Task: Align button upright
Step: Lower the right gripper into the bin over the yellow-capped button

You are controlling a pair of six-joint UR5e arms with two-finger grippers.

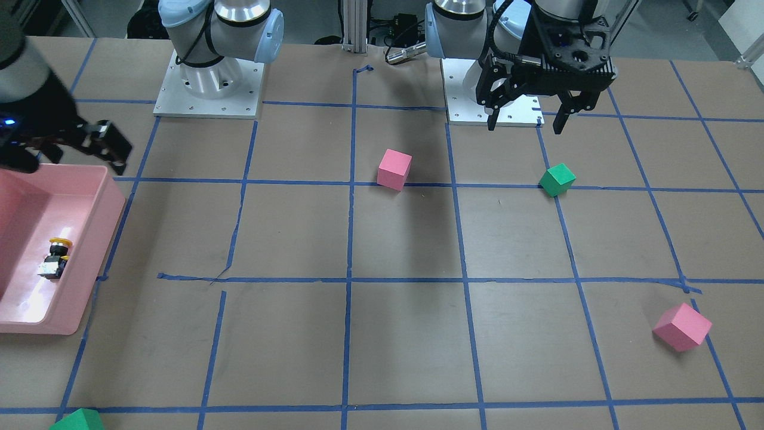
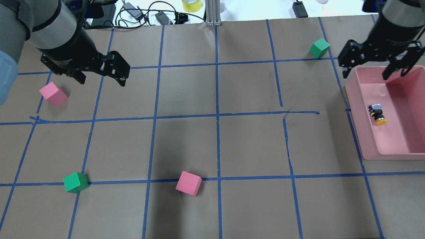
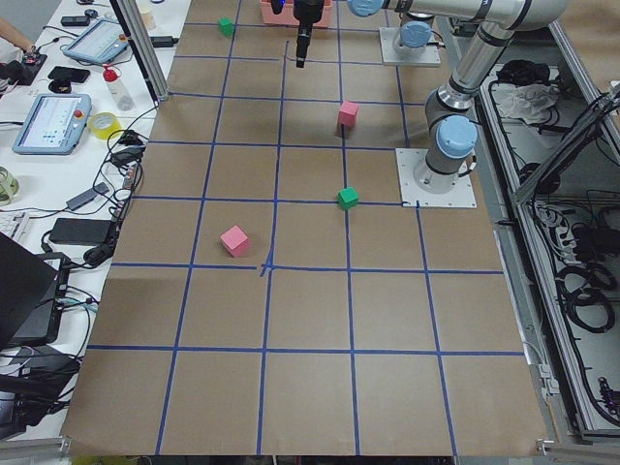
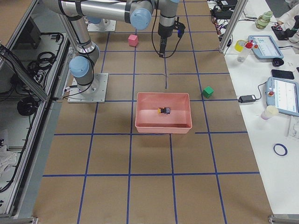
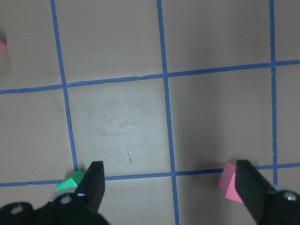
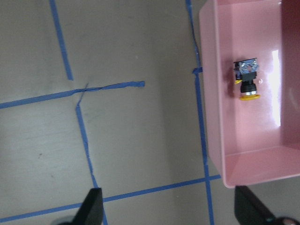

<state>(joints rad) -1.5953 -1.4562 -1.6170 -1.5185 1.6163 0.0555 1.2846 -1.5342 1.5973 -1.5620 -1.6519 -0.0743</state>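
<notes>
Currently on the table: one button [image 2: 378, 114], yellow cap and black body, lying on its side on the floor of the pink bin [image 2: 368, 146], cap pointing toward the robot's edge of the table, touched by neither arm.

Right gripper [image 2: 377, 69]: hanging in the air above bare table beside the pink bin, fingers pointing down, jaws spread wide and holding nothing. In the right wrist view the two fingertips [image 6: 91, 206] are standing far apart, the bin and the button showing to one side beyond them.

Left gripper [image 2: 101, 78]: hovering above bare table on the robot's left side, wrist tilted, jaws likewise spread and empty. In the left wrist view its fingertips [image 5: 93, 183] are framing a taped grid square.

Loose items, none being touched:
- pink cube [image 2: 53, 94], lying near the left gripper, apart from it;
- pink cube near centre [image 2: 188, 183], sitting at a tape line on the robot's side;
- green cube [image 2: 75, 182], sitting on a tape line on the robot's left;
- far green cube [image 2: 319, 47], sitting on the table beyond the bin.

Surface: brown paper table [image 2: 215, 139] carrying a blue tape grid [image 2: 217, 114].
</notes>
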